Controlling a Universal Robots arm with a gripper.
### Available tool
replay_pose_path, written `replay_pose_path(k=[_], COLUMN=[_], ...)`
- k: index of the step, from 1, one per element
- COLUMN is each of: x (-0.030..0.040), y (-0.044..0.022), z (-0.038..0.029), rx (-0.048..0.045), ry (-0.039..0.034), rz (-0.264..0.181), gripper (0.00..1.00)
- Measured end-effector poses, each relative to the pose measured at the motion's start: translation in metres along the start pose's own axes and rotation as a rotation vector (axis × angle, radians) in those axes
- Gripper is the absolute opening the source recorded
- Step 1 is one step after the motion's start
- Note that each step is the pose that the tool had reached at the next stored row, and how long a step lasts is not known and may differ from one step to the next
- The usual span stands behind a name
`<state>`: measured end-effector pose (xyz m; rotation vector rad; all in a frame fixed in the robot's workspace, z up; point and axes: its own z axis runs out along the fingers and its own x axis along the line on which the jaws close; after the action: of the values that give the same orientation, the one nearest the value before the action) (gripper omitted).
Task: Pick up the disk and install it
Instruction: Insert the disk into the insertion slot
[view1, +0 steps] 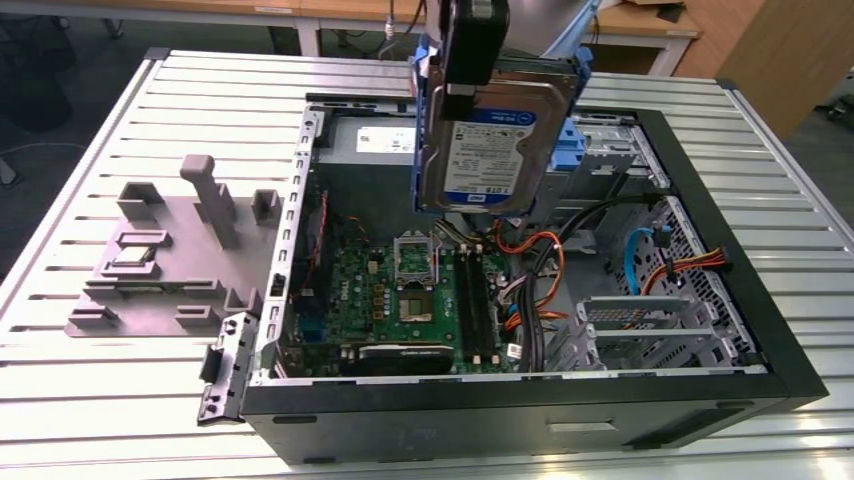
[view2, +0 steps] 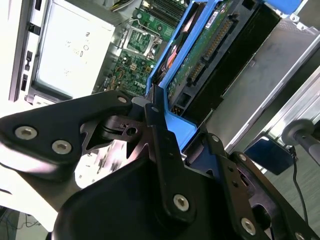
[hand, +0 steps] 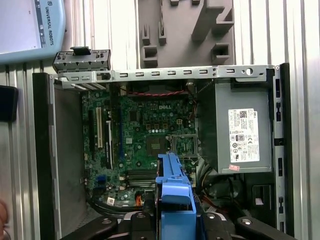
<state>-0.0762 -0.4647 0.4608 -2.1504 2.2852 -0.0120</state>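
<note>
The disk (view1: 497, 140), a silver-grey drive with a white-and-blue label in a blue plastic carrier, hangs upright in the air above the open computer case (view1: 534, 395). My gripper (view1: 467, 85) is shut on its upper edge. In the second wrist view, the black fingers (view2: 162, 135) clamp the blue carrier, and the disk's (view2: 210, 55) green circuit board side shows. In the first wrist view, the disk (hand: 175, 192) appears edge-on over the motherboard (hand: 150, 135), with the gripper (hand: 175, 220) around it.
Inside the case lie the green motherboard (view1: 400, 290), orange and black cables (view1: 541, 260), a grey power supply (hand: 245, 130), a blue bracket on the drive bay (view1: 601, 140) and a metal cage (view1: 654, 325). A grey foam fixture (view1: 174, 250) sits on the slatted table (view1: 107, 400) at the exterior view's left.
</note>
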Motion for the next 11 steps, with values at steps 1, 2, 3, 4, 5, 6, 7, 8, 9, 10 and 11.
replay_pose_path(k=[1,2,3,4,5,6,7,8,9,10,11], x=[-0.0001,-0.0001,0.0,0.0001,0.0004,0.0008,0.0014,0.0021,0.0032,0.0045,0.0059], y=[-0.0007,-0.0015,-0.0021,-0.0026,-0.003,-0.0032,-0.0033,-0.0034,-0.0035,-0.0036,-0.0037], z=[0.0001,0.0001,0.0002,0.0001,0.0002,0.0002,0.0003,0.0003,0.0003,0.0004,0.0004], rx=[0.0,0.0,0.0,0.0,0.0,0.0,0.0,0.0,0.0,0.0001,0.0001], ry=[0.0,0.0,0.0,0.0001,0.0,0.0,0.0,0.0002,0.0008,0.0013,0.002], rz=[0.0,0.0,0.0,0.0,0.0,0.0,0.0,0.0,0.0,0.0,0.0], gripper=[0.36,0.36,0.36,0.36,0.36,0.36,0.36,0.36,0.36,0.36,0.36])
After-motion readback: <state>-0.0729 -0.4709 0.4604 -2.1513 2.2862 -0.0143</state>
